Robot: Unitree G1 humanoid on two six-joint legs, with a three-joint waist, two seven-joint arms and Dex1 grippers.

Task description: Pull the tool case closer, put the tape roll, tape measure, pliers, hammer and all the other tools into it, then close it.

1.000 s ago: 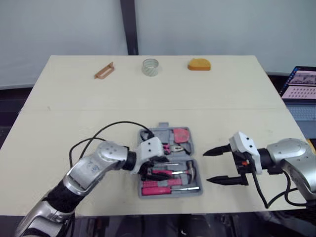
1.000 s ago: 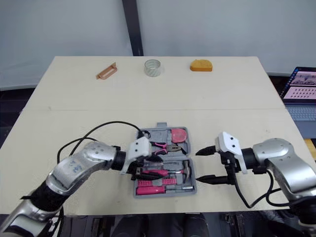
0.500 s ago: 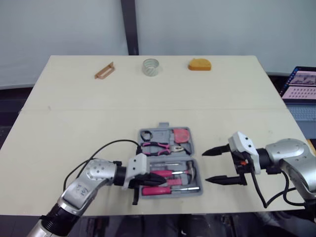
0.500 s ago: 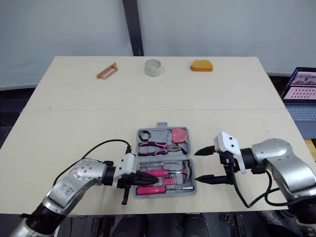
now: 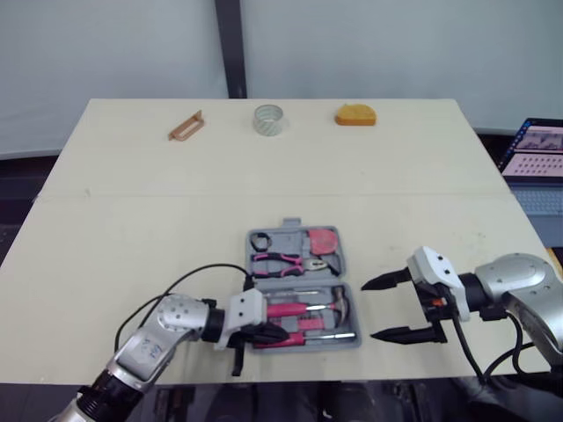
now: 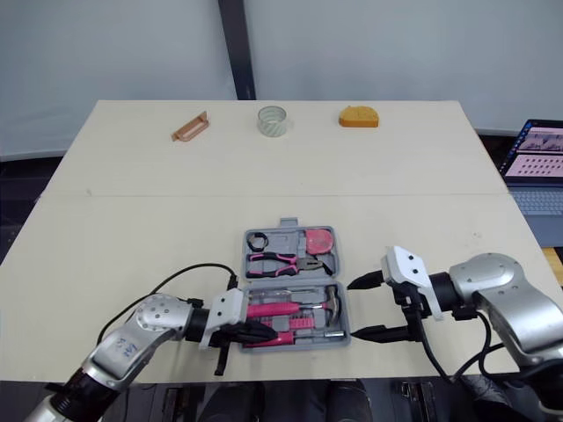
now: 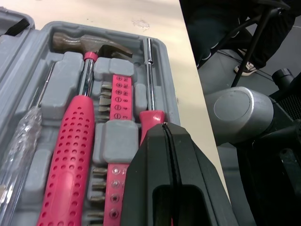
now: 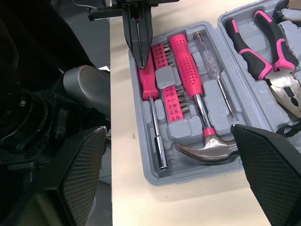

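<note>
L gripper [image 7: 164, 127]: black fingers pressed together, tips at the pink-handled steel nut driver [image 8: 150, 80] in the grey moulded-plastic tool case [image 5: 303, 290], which sits near the pale table [image 5: 132, 220]'s front edge. A shove could skid it off. R gripper [image 5: 369, 309] is spread wide, just beside the case. Far edge: clear glossy glass cup [image 5: 268, 119] and orange bread slice. Long reach, smooth, prob. slippery.

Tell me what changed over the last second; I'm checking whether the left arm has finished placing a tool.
The left gripper pulled back from over the middle of the tool case toward its near left corner, uncovering the pliers; its fingers are shut. The right gripper, open, drifted slightly toward the robot. The case, glass cup and bread slice stayed put.
</note>
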